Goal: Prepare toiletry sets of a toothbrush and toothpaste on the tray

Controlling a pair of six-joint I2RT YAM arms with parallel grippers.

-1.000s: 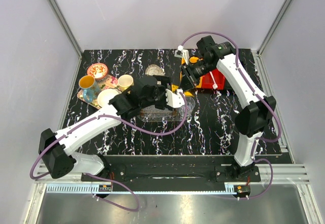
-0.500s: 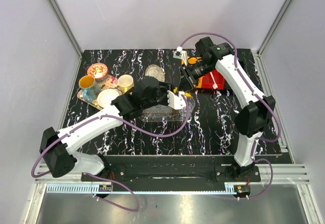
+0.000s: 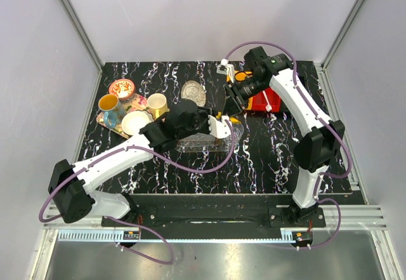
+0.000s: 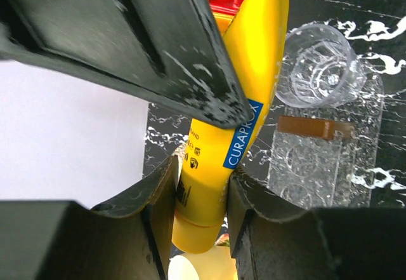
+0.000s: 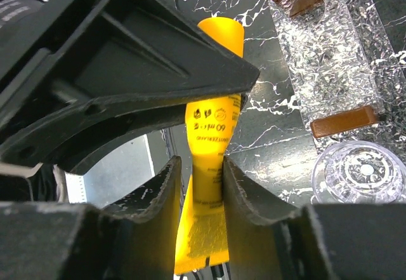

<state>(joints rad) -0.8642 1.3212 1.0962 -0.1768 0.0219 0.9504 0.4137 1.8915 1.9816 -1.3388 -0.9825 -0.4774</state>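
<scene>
An orange-yellow toothpaste (image 4: 254, 70) tube hangs in the air between both grippers, above the right end of the clear tray (image 3: 193, 143). My left gripper (image 4: 202, 185) is shut on the tube's cap end, both fingers pressing its sides. My right gripper (image 5: 202, 178) straddles the flat crimped end of the toothpaste (image 5: 212, 121); one finger touches it and a narrow gap shows at the other. The textured tray (image 5: 330, 58) with brown handles lies below. No toothbrush can be made out.
A small clear round cup (image 4: 320, 77) stands at the tray's end. A red box (image 3: 265, 99) sits behind the right gripper. A colourful tray with cups (image 3: 124, 112) is at the left, and a silvery dish (image 3: 193, 91) at the back.
My left gripper moved up to the tube and shut on its cap end. My right gripper's jaws have eased apart slightly around the crimped end.
</scene>
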